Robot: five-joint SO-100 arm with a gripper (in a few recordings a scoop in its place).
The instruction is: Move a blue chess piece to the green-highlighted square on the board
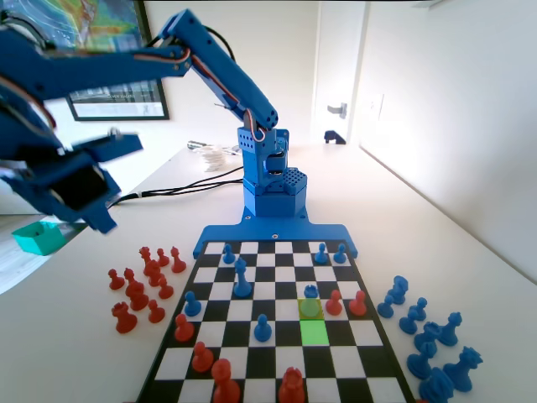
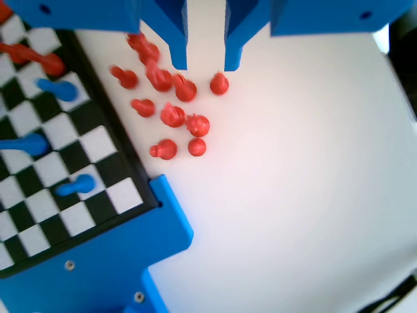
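Red plastic chess pieces (image 1: pixel 222 382) crowd the near edge of the flat black-and-white chequered chessboard (image 1: pixel 277 361) in the fixed view, with a cluster of dark blue pieces (image 1: pixel 428 336) on the white tabletop (image 1: pixel 453 227) to its right. Further in, the small blue plastic pawn (image 1: pixel 311 307), tinted greenish, stands on a dull yellow-olive square, directly behind the bright neon-green highlighted square (image 1: pixel 315 332), which sits bare. A red pawn (image 1: pixel 334 303) stands just beside the blue pawn on its right, and another blue piece (image 1: pixel 310 291) sits farther behind it.

Blue two-finger end effector (image 2: pixel 205 62) hangs low and off the board, its jaws spread with a clear gap and holding nothing; in the wrist view it hovers over captured red pieces (image 2: pixel 172 116) lying on the tabletop beside the board's edge. In the fixed view it looms blurred at upper left (image 1: pixel 71 185).

Judging by its size and material, the pawn is likely light, rigid and smooth, easy to tip at its flared base; the round head or the narrow neck below it looks the safest hold, approached from above to clear its neighbours.

White walls, a framed picture and a door handle mark the bright room; black cables trail across the tabletop behind the arm.
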